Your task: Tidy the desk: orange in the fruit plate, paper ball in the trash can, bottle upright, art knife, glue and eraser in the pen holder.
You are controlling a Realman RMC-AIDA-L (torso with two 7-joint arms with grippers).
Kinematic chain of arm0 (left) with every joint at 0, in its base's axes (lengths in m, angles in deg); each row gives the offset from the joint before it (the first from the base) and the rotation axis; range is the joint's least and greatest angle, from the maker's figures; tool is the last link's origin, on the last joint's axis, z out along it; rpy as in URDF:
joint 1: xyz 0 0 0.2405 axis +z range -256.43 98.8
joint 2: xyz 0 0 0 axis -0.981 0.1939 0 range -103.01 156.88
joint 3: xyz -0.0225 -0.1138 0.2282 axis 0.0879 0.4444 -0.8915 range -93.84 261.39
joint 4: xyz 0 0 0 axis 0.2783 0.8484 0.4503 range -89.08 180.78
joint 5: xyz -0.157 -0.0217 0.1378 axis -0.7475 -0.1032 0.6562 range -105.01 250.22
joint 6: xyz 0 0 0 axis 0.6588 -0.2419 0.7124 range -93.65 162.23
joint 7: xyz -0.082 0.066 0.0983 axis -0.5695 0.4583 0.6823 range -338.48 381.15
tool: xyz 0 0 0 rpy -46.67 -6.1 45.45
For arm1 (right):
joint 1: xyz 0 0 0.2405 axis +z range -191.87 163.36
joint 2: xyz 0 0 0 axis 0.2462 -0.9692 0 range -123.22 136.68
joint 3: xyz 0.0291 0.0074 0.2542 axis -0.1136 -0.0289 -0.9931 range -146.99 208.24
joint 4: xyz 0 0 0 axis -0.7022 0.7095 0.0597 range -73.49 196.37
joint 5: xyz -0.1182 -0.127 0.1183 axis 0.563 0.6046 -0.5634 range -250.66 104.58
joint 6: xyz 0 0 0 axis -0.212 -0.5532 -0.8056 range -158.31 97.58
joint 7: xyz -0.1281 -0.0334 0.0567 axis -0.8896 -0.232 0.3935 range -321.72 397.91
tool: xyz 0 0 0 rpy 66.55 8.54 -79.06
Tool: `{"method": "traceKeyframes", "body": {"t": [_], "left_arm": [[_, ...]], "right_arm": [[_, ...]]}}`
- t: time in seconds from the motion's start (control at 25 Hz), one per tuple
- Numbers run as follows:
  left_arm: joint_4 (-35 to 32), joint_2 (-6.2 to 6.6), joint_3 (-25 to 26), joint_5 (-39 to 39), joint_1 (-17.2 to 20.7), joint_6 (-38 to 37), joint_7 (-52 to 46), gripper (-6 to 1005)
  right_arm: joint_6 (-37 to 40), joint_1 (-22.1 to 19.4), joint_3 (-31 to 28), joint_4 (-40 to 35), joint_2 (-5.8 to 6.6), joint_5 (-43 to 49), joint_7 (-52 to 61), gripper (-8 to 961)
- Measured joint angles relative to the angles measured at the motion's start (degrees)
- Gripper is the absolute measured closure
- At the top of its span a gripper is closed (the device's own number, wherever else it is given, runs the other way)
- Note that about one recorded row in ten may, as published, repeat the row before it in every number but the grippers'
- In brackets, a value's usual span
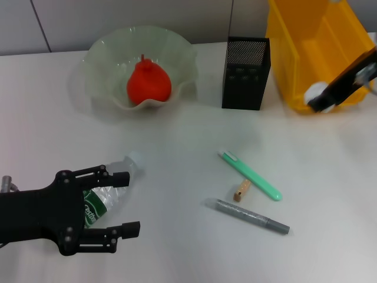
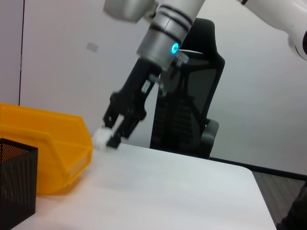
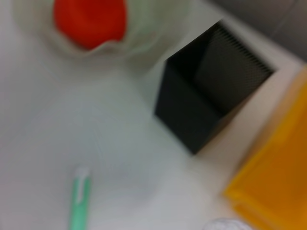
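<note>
- The right end effector [image 1: 321, 99], black, is clenched on a small white crumpled paper ball [image 1: 314, 92]. It hangs at the front lip of the large bright yellow rectangular plastic trash can [image 1: 306, 53], on the side nearest the black mesh pen holder [image 1: 246, 73].
- The can's opening lies behind and above the ball. Judging by this, the ball must be lifted over the lip and carried inward before it is let go.
- The left end effector [image 1: 123, 203], black with two long fingers spread apart and holding nothing, straddles the small clear plastic bottle [image 1: 109, 191] with a green label. The bottle lies on its side on the white table [image 1: 188, 247], its cap end pointing towards the pen holder.
- The red orange sits inside the translucent pale-green wavy-rimmed fruit plate [image 1: 106, 53], beside the pen holder.
- In front of the pen holder lie a mint-green stick [image 1: 250, 175], a tiny tan eraser [image 1: 241, 190] touching it, and a grey stick [image 1: 252, 217].
</note>
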Motion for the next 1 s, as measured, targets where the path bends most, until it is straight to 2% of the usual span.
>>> {"method": "traceKeyframes", "body": {"t": [0.2,0.4,0.56,0.84,1.0], "left_arm": [[0.43,0.00,0.01,-0.06,0.00,0.00,0.49,218],[0.84,0.00,0.03,-0.09,0.00,0.00,0.52,221],[0.88,-0.01,0.03,-0.06,0.00,0.03,0.53,223],[0.93,-0.01,0.03,0.00,0.01,0.06,0.52,227],[1.08,-0.01,0.03,-0.07,0.19,-0.19,0.46,229]], "right_arm": [[-2.09,-2.69,-2.09,-7.01,-0.08,0.33,0.01,506],[-10.99,-5.82,-3.20,-6.80,-0.09,0.37,-0.99,507],[-19.31,-6.99,-3.00,-2.26,-0.08,-0.21,-2.47,508],[-35.29,-6.00,-1.93,9.89,0.04,-0.85,-4.90,508],[-38.57,-4.49,-2.24,14.56,0.32,-2.32,-5.93,509]]}}
